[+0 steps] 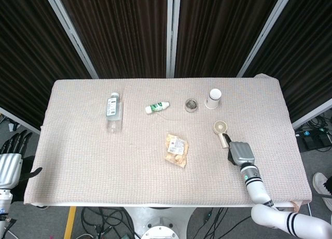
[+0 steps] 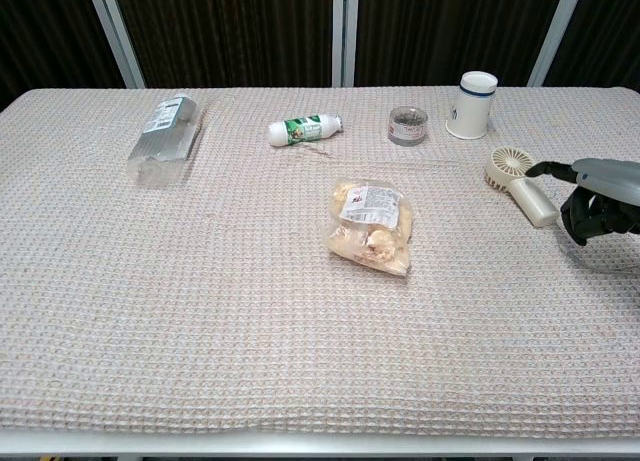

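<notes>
The right hand (image 2: 600,206) is just beside the handle of the small fan (image 2: 520,185), fingers curled in and holding nothing. The fan is lying flat on the surface (image 2: 200,311), not grasped.

Head view looks steeply down from high above the whole table (image 1: 78,161). Chest view looks slantingly down across it toward twelve o'clock, nearer. Both share the tabletop.

On the table (image 1: 78,161): one clear bottle (image 1: 113,111), one small green-labelled bottle (image 1: 157,108), one tin (image 1: 191,104), one cup (image 1: 213,99), one handheld fan (image 1: 222,131), one snack bag (image 1: 176,150).
</notes>
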### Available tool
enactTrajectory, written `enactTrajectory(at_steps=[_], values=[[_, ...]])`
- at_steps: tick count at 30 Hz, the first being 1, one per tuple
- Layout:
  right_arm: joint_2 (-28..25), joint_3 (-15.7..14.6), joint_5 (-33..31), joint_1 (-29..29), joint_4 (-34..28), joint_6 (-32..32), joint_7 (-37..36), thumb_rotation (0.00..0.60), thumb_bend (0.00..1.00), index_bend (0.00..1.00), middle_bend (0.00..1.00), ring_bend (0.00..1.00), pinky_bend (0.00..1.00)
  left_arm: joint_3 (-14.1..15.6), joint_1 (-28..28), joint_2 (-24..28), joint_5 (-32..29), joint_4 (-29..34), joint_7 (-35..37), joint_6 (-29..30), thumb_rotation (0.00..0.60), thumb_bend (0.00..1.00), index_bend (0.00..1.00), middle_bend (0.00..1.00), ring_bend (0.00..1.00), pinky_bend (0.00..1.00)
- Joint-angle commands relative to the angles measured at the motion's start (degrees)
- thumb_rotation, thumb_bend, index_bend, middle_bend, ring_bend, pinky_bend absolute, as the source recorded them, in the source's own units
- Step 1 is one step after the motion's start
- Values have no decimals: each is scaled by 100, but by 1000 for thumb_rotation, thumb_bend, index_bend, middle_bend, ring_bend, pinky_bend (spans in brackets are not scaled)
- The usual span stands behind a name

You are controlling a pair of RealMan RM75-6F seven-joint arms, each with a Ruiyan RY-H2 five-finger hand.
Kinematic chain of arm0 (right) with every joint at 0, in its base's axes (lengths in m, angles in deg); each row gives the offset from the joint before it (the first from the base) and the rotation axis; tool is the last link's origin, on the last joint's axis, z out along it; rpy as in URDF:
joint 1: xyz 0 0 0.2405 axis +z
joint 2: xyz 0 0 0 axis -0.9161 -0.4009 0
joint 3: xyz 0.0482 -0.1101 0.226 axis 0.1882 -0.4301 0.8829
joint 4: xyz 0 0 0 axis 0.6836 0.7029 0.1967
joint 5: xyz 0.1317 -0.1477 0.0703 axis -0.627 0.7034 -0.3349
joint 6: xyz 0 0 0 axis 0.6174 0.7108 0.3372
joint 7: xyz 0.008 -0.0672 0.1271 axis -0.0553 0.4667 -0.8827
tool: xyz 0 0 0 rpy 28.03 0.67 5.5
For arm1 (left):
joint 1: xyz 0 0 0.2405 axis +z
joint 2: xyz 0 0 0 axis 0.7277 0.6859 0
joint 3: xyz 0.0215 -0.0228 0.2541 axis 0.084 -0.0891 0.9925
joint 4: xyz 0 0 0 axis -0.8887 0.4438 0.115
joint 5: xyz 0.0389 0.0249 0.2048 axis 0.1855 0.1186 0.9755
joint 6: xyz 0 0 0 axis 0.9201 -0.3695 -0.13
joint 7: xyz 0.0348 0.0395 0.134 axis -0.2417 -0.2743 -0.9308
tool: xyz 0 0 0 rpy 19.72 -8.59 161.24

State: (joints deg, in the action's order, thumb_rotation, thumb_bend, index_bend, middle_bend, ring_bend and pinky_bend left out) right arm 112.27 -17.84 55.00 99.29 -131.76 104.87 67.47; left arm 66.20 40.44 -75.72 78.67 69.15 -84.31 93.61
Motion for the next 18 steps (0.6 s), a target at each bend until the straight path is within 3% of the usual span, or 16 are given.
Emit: enactTrajectory(at_steps=[1,5,9,12,18], values=[[-174,64,342,-111,-223,275,-207,600,1000,0,908,881,829,-3,-1,11,3,25,-19,7,600,32,37,0,0,127],[-430,20,831,-291,-542,683,-335,600,1000,0,908,880,829,-6,3,30,13,82,-63,32,600,32,37,0,0,127],[-702,-208,1777,-679,-736,1555,-412,600,1000,0,908,881,829,-3,20,40,28,137,-110,77,600,32,37,0,0,127],[-831,-391,2530,-1037,-646,2348,-504,600,1000,0,908,880,829,4,29,36,39,163,-148,96,600,32,37,0,0,127],[-1078,-683,3477,-1684,-197,3362,-1178,600,1000,0,908,881,829,12,46,-22,106,190,-198,186,600,32,37,0,0,127]])
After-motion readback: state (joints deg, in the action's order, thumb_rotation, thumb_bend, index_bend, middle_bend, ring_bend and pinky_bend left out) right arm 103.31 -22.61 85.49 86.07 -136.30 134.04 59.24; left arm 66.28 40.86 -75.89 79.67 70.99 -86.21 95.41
